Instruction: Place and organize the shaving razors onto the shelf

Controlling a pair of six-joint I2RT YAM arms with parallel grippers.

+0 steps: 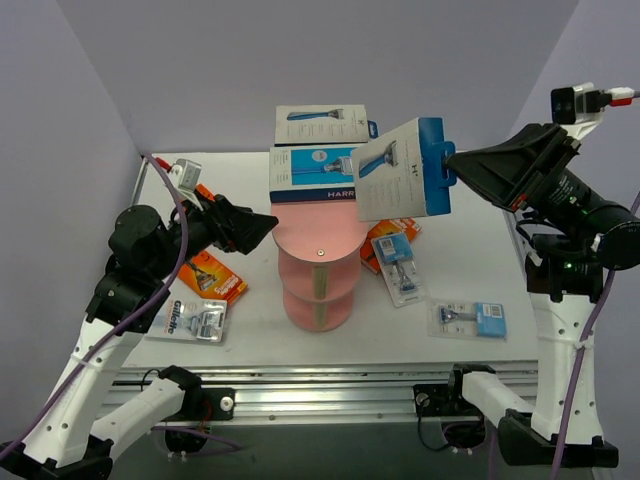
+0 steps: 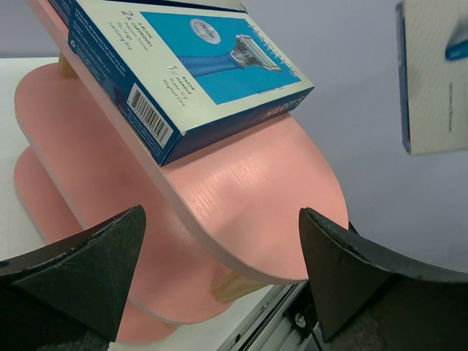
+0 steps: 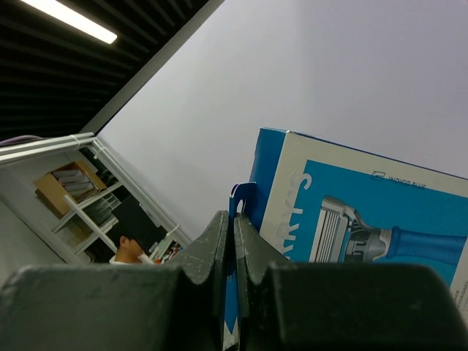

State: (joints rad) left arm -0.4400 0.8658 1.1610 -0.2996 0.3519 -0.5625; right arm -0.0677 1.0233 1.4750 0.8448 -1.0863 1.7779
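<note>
The pink shelf (image 1: 300, 235) stands mid-table. Two white-and-blue razor boxes lie on its long top tier, one at the back (image 1: 322, 125) and one in front of it (image 1: 314, 172). A third box (image 1: 403, 168) hangs in the air just right of the top tier, and my right gripper (image 1: 448, 166) is shut on its blue hang tab (image 3: 243, 199). My left gripper (image 1: 258, 228) stands open at the shelf's left side, level with the top tier (image 2: 256, 190), nothing between its fingers (image 2: 88, 270). The front box (image 2: 190, 73) lies on that tier.
Loose packs lie on the table: an orange card (image 1: 213, 276) and a clear pack (image 1: 195, 320) at the left. At the right lie an orange pack (image 1: 385, 240) and two clear packs (image 1: 405, 282), (image 1: 468, 318). Grey walls close the sides.
</note>
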